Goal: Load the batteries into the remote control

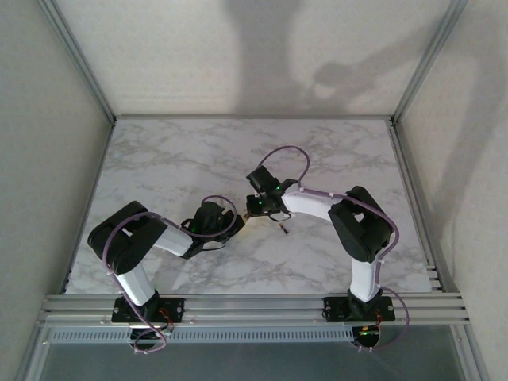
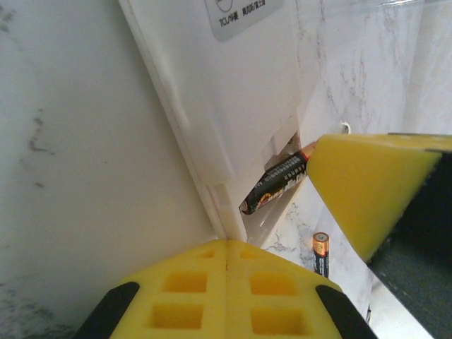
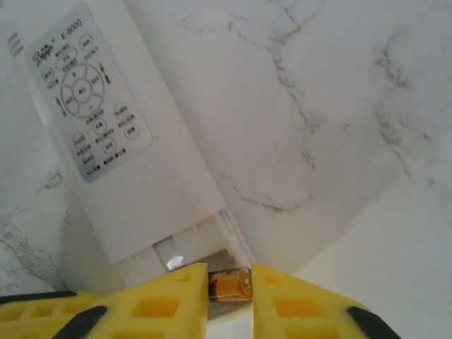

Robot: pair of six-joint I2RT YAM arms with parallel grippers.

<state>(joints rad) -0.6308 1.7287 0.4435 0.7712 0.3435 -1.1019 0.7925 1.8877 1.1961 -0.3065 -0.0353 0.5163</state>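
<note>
The white remote control (image 2: 233,92) lies with its battery bay open toward me, a grey printed patch (image 3: 85,99) further up its body. My left gripper (image 2: 227,244) is shut, its yellow fingers pinching the thin rim at the remote's near end. One battery (image 2: 275,185) sits tilted in the bay, its copper end under a yellow right finger (image 2: 360,191). My right gripper (image 3: 229,286) is shut on that battery (image 3: 231,285) at the bay's mouth. A second battery (image 2: 320,253) lies loose on the marble beside the remote. From above, both grippers (image 1: 230,220) (image 1: 254,213) meet at mid-table.
The marble table top (image 1: 159,159) stretches open behind and to both sides of the arms. White walls with metal posts (image 1: 79,59) close it in. The loose battery (image 1: 283,230) lies just right of the right gripper.
</note>
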